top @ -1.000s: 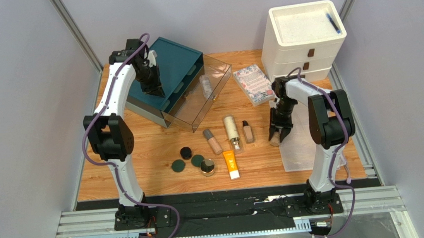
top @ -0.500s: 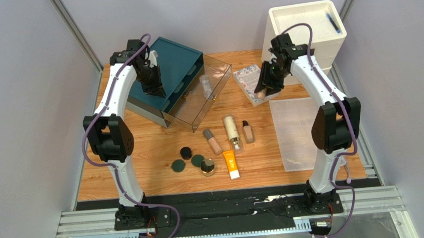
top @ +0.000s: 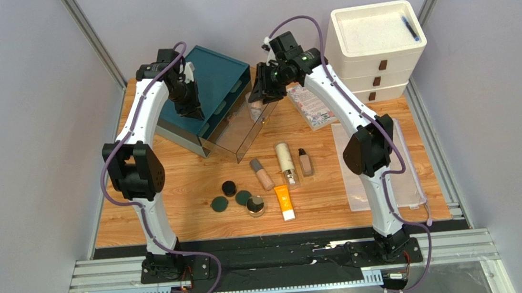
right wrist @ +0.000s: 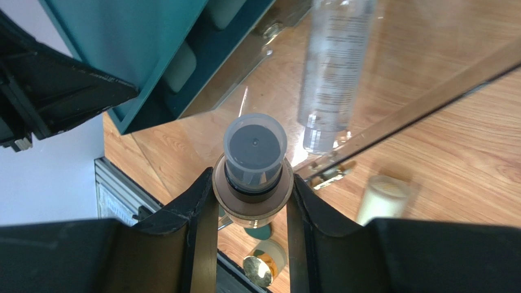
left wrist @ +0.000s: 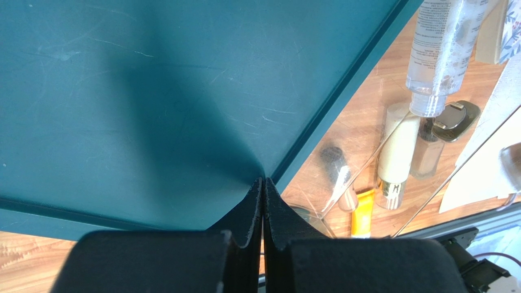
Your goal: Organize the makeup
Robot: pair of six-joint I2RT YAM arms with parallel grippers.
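My right gripper (top: pixel 264 94) is shut on a tan bottle with a clear cap (right wrist: pixel 254 146) and holds it over the clear open drawer (top: pixel 258 121) of the teal organizer (top: pixel 214 79). A clear tube (top: pixel 253 104) lies in that drawer; it also shows in the right wrist view (right wrist: pixel 333 67) and the left wrist view (left wrist: pixel 437 55). My left gripper (top: pixel 188 103) is shut and empty, its tips (left wrist: pixel 263 183) at the teal top. On the table lie a beige bottle (top: pixel 262 174), a cream-gold bottle (top: pixel 286 162), a small tan bottle (top: pixel 305 162), an orange tube (top: pixel 284 202), dark round compacts (top: pixel 229 188) and a gold-lidded jar (top: pixel 255 206).
A patterned booklet (top: pixel 310 104) lies right of the drawer. A clear mesh pouch (top: pixel 374 171) lies at the right. A white drawer unit (top: pixel 375 42) stands at the back right. The two grippers are close, either side of the organizer's front.
My right gripper has lifted the tan bottle from the pouch at the right and carried it back and left, to above the clear drawer. The left arm has not moved.
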